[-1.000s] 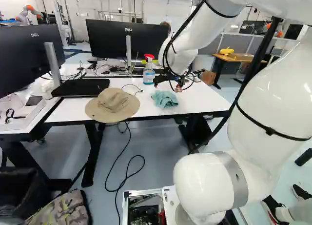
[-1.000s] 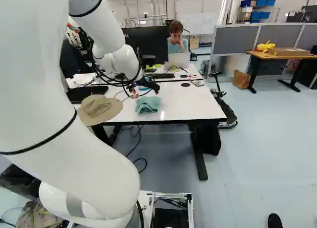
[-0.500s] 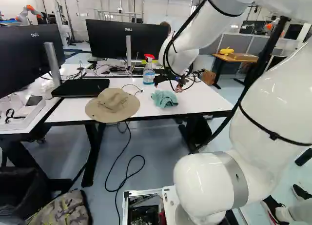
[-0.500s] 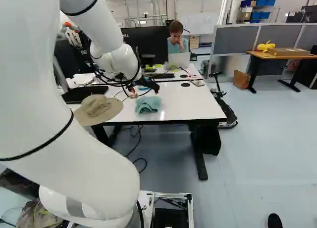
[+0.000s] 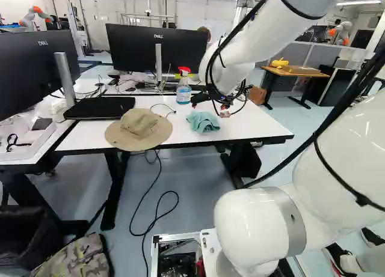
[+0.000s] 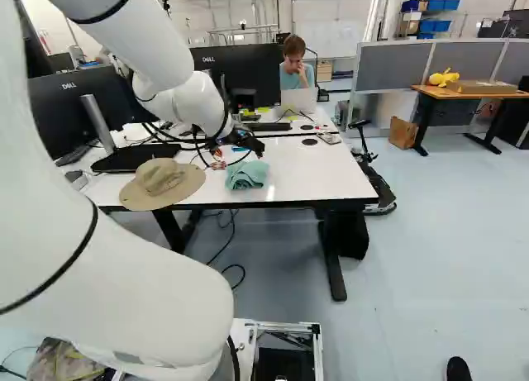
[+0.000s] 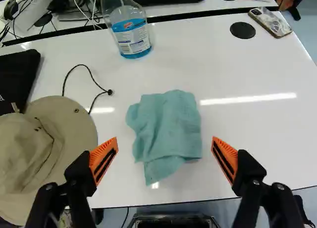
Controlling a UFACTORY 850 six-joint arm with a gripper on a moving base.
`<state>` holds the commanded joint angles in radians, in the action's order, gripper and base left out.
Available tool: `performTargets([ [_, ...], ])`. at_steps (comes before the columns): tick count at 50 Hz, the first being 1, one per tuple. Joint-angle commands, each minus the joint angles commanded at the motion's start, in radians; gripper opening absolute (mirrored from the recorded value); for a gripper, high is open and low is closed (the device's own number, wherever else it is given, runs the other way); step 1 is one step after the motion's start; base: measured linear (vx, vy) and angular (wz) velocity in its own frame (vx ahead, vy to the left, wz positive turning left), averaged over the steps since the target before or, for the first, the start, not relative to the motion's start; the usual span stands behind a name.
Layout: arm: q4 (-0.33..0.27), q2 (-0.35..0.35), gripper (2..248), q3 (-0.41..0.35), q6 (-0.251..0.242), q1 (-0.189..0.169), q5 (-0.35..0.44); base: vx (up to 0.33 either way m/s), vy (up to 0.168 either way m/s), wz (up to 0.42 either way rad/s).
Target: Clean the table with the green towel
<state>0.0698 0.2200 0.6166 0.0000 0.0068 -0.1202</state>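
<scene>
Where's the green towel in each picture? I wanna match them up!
Left base view: the towel is near the middle, on the white table.
Right base view: a little left of the middle, near the table's front edge.
Wrist view: straight ahead of the open gripper, in the gap.
Shared landmark: the hat lies beside it in all three.

The green towel [image 7: 166,121], a soft bluish-green cloth, lies loosely folded and rumpled (one corner pokes out towards the near edge) on the white tabletop [image 7: 262,139]. That tabletop is level, smooth and glossy, with dark edging and bright reflected streaks.
</scene>
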Motion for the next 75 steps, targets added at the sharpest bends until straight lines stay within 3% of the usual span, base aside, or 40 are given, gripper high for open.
performTargets([
  [8, 0.0, 0.037, 247, -0.032, 0.0, -0.003, 0.0, 0.0, 0.0, 0.0],
  [38, -0.003, 0.038, 247, -0.055, 0.0, -0.003, 0.046, 0.0, 0.0, 0.0],
  [75, -0.017, 0.042, 247, -0.154, 0.0, -0.004, 0.243, 0.0, 0.0, 0.0],
])
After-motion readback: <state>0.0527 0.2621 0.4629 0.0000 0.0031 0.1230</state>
